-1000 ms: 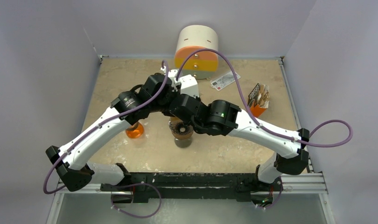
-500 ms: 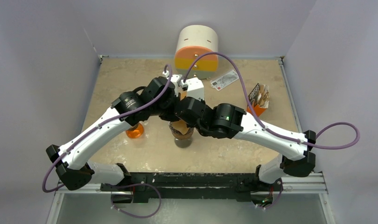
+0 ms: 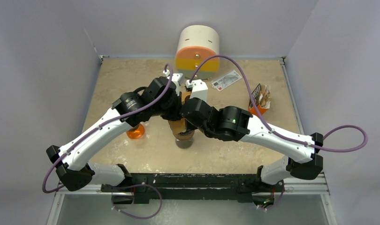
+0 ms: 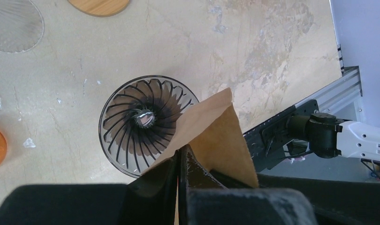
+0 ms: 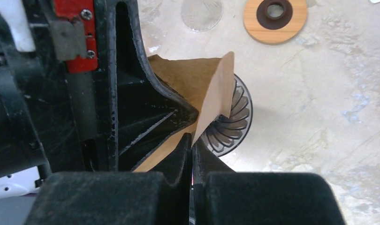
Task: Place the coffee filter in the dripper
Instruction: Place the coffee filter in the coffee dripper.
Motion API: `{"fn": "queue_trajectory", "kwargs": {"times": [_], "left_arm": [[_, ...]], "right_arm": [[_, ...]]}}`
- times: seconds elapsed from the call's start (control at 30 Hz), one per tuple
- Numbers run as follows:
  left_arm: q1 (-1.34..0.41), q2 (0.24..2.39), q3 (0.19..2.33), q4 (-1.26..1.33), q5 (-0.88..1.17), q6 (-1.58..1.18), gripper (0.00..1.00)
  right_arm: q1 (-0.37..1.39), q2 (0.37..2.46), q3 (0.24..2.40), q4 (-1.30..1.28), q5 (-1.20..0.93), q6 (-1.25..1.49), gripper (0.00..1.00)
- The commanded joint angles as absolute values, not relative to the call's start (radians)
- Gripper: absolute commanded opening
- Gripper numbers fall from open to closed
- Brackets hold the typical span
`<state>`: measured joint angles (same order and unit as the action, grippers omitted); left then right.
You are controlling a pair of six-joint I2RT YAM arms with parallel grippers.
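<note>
Over the middle of the counter (image 3: 132,79), both arms crowded above the glass dripper (image 4: 132,131). The left jaws and right jaws each pinched the brown paper coffee filter (image 4: 216,136), which hung just over the dripper's rim, unseated. Lowering and release were left, I judged. A wooden ring (image 5: 274,14) and an orange cup (image 3: 135,131) sat aside, blocking nothing.

White links (image 3: 103,129), black joints (image 3: 132,101), purple cables (image 3: 218,57), black left pincer (image 4: 179,154).
</note>
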<state>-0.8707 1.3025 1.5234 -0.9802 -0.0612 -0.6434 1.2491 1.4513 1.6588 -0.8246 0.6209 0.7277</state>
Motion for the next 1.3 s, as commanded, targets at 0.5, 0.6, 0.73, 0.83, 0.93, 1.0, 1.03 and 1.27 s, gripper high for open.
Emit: {"fn": "queue_trajectory", "kwargs": {"times": [0.5,0.6,0.73,0.83,0.93,1.0,1.03,1.27], "left_arm": [[-0.941,1.355,1.493,-1.036,-0.153,-0.645,0.0],[-0.961,1.369,1.494,-1.047,-0.189,-0.654,0.0],[-0.972,1.373,1.493,-1.039,-0.191,-0.662,0.0],[-0.974,1.374,1.49,-1.036,-0.186,-0.663,0.0],[-0.974,1.375,1.48,-1.033,-0.184,-0.663,0.0],[-0.974,1.375,1.473,-1.029,-0.183,-0.663,0.0],[-0.974,1.375,1.469,-1.027,-0.183,-0.663,0.0],[-0.974,1.391,1.462,-1.029,-0.194,-0.66,0.0]], "right_arm": [[1.248,1.32,1.477,-0.679,0.565,0.943,0.0],[1.249,1.304,1.449,-0.648,0.569,0.963,0.0],[1.249,1.293,1.418,-0.611,0.564,0.984,0.0],[1.249,1.288,1.401,-0.599,0.58,0.996,0.0],[1.247,1.275,1.372,-0.581,0.593,1.009,0.0],[1.248,1.262,1.352,-0.563,0.596,1.014,0.0],[1.247,1.256,1.342,-0.553,0.597,1.016,0.0],[1.248,1.194,1.281,-0.483,0.592,1.023,0.0]]}}
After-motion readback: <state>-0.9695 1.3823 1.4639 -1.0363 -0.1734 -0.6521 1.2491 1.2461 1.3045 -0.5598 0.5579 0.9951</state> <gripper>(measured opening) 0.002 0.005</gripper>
